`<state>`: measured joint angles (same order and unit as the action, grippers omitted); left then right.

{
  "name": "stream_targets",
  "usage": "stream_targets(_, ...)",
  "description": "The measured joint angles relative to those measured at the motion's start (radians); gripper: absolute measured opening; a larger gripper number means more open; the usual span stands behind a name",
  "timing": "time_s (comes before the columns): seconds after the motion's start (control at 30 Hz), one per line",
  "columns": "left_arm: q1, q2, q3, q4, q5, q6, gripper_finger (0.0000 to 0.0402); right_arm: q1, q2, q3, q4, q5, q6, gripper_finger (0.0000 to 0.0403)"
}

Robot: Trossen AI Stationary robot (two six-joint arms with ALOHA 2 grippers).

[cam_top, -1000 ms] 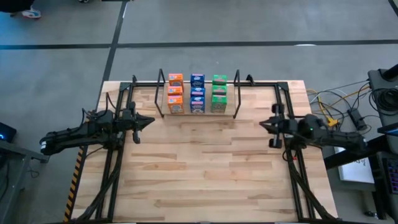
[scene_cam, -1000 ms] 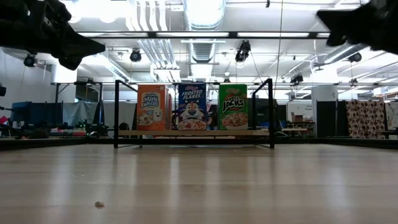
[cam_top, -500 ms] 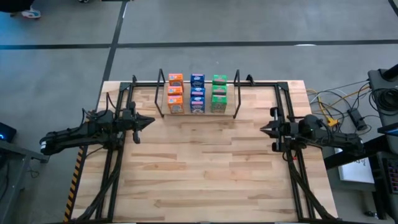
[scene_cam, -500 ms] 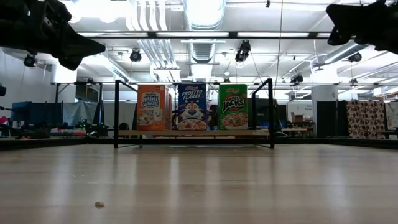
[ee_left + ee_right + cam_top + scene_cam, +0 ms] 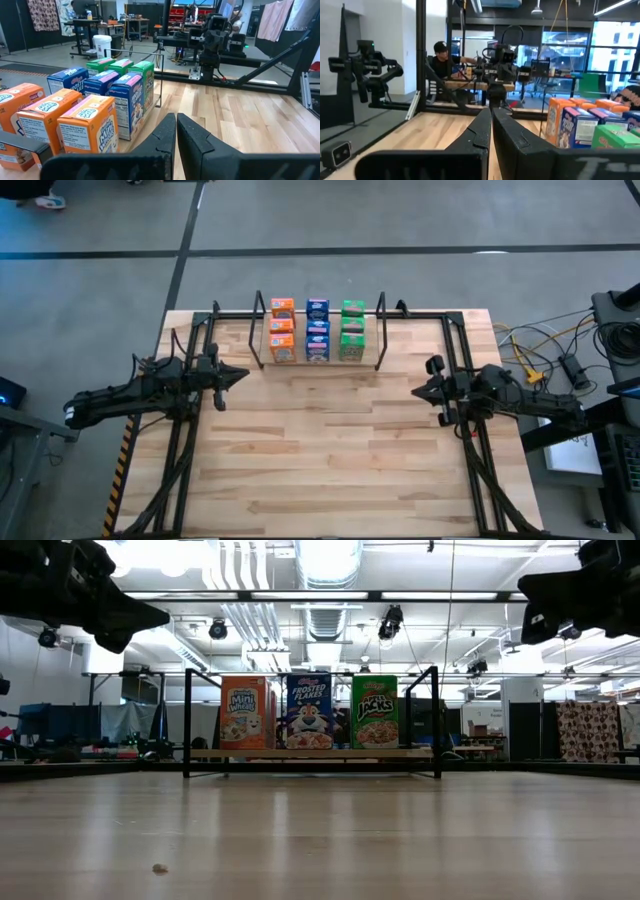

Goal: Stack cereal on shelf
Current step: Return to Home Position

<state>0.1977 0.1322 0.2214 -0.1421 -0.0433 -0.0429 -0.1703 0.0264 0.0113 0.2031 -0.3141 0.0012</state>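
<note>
I am holding the left gripper [image 5: 238, 374] raised near the table's [image 5: 330, 465] left edge, its fingers [image 5: 162, 137] pressed together on nothing, since no box is left to carry. At the far middle, the shelf [image 5: 186, 725] is carrying all the cereal in three rows, orange boxes [image 5: 282, 329], blue boxes [image 5: 317, 329] and green boxes [image 5: 351, 329], standing side by side, with gaps between the rows. The right gripper [image 5: 420, 391] is hovering well apart from the shelf, fingers together too, which I am reading as a homing pose.

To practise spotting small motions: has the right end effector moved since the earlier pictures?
Yes. In the low view the right end effector hangs slightly lower, closer to the level of the shelf top.
</note>
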Motion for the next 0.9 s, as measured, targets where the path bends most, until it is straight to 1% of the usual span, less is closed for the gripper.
stream_targets(0.9, 0.000, 0.000, 0.000, 0.000, 0.000, 0.000, 0.0000, 0.000, 0.002, -0.001, -0.020, 0.000, -0.003, 0.0009)
